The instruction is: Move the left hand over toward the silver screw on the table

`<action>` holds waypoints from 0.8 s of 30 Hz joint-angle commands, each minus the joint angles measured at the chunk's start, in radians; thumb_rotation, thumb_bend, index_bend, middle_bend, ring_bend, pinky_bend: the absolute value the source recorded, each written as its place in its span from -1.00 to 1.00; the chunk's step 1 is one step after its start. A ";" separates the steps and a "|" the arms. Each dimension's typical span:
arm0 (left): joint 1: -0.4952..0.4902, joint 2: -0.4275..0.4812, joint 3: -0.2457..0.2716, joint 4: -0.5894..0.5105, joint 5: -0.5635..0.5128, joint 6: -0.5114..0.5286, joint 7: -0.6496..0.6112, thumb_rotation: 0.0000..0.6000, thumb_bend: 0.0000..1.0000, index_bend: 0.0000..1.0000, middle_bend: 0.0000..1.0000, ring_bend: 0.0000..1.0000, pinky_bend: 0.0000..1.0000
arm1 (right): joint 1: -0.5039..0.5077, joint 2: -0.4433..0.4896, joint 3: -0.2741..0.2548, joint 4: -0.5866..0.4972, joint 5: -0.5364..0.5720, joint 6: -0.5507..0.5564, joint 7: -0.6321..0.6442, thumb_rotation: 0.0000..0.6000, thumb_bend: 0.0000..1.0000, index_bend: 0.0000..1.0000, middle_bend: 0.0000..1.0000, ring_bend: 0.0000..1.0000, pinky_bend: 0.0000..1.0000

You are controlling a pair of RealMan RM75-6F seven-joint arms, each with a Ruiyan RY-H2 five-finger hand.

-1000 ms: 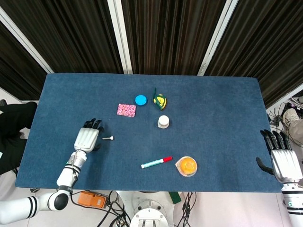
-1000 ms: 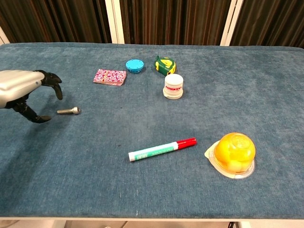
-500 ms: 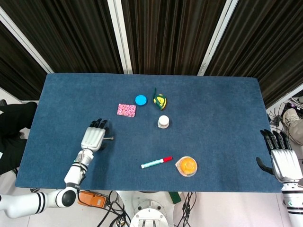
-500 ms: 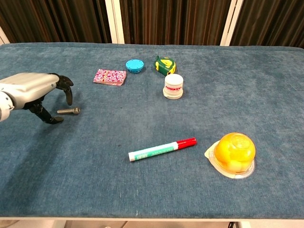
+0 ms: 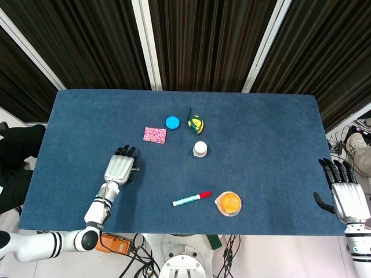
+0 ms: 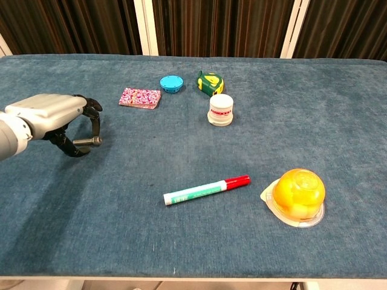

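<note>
The silver screw (image 6: 91, 141) lies on the blue table (image 5: 266, 133) at the left. My left hand (image 6: 51, 115) hovers right over it, fingers curved down and apart, the screw lying between thumb and fingers; I cannot tell whether they touch it. In the head view the left hand (image 5: 119, 168) covers nearly all of the screw. My right hand (image 5: 346, 196) rests off the table's right front corner, fingers straight and holding nothing.
A pink patterned pad (image 5: 155, 135), blue round lid (image 5: 173, 122), yellow-green tape measure (image 5: 196, 123) and white jar (image 5: 200, 149) sit behind the screw. A green marker with red cap (image 5: 192, 198) and an orange cup (image 5: 228, 203) lie toward the front.
My left hand has moved rightward across the table, from beside the screw to directly over it. The screw and the right hand have stayed put.
</note>
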 commanded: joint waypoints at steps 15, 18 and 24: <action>-0.023 0.005 0.014 0.012 -0.027 0.002 -0.008 1.00 -0.35 0.00 -0.77 -0.93 -0.76 | 0.000 -0.001 0.000 -0.001 0.004 -0.002 -0.007 1.00 -0.08 -0.83 -0.73 -0.79 -0.92; -0.026 0.004 0.016 0.018 -0.026 -0.002 -0.018 1.00 -0.32 0.02 -0.75 -0.93 -0.76 | 0.000 -0.001 0.000 -0.001 0.005 -0.002 -0.008 1.00 -0.08 -0.83 -0.73 -0.79 -0.92; -0.029 0.001 0.021 0.033 -0.033 -0.012 -0.035 1.00 -0.13 0.07 -0.72 -0.93 -0.76 | 0.000 -0.001 0.000 -0.001 0.006 -0.002 -0.008 1.00 -0.08 -0.83 -0.73 -0.79 -0.92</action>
